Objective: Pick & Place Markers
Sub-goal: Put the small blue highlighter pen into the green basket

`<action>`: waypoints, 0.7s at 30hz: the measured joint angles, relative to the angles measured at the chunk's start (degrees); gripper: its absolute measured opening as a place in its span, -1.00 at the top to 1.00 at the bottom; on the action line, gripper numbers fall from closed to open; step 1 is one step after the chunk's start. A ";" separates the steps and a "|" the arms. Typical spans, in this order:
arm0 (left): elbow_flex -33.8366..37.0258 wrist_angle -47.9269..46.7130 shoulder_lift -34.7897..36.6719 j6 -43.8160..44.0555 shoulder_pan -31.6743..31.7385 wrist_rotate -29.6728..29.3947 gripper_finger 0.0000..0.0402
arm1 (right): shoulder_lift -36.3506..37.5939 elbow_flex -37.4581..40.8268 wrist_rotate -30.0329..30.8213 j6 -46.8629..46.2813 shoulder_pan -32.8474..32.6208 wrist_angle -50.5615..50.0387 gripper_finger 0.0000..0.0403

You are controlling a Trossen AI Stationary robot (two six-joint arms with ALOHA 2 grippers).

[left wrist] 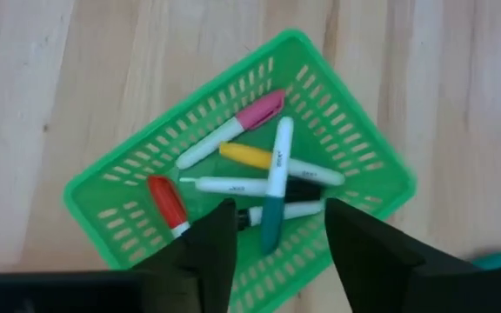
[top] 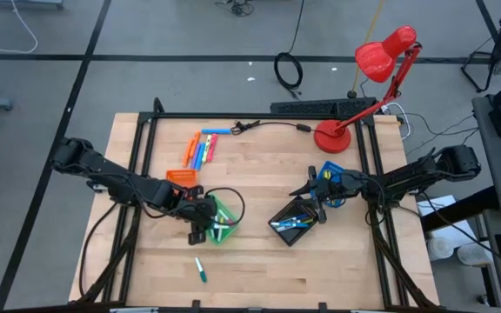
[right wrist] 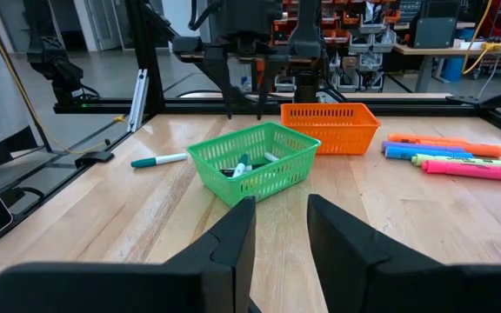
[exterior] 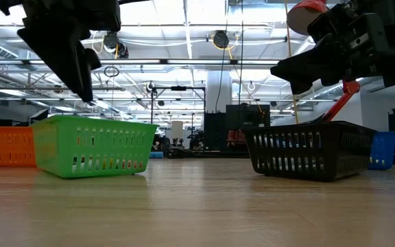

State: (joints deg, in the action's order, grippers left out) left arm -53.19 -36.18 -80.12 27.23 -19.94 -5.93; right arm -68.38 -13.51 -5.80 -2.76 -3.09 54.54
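The left gripper (left wrist: pixel 272 239) hangs directly over the green tray (top: pixel 224 228), jaws spread and holding nothing — a teal-capped marker (left wrist: pixel 273 193) lies straight below the gap, atop several others in the tray. One loose green marker (top: pixel 200 269) lies on the table (top: pixel 259 269) just nearer than the tray, closest to this arm. More markers (top: pixel 201 149) lie at the far side. The right gripper (top: pixel 318 193) waits over the black tray (top: pixel 296 220), jaws slightly parted and empty.
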 joint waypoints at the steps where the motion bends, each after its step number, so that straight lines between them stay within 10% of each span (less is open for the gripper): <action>1: 0.00 0.67 0.00 1.10 0.00 0.68 0.09 | 0.01 -0.01 0.00 0.02 -0.01 0.00 0.54; 11: -0.02 26.13 0.00 -1.24 -5.14 14.86 0.14 | 0.01 0.00 0.01 0.01 -0.02 0.00 0.54; 16: -0.89 32.84 -0.02 -3.40 -11.69 5.11 0.20 | 0.00 -0.01 0.00 0.02 -0.02 0.00 0.54; 21: -7.91 19.28 -3.51 2.82 -16.71 -5.30 0.19 | 0.02 -0.01 0.02 0.00 -0.02 -0.02 0.54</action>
State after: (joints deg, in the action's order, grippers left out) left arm -61.10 -16.91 -83.63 30.05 -36.65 -11.22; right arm -68.36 -13.52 -5.78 -2.76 -3.11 54.52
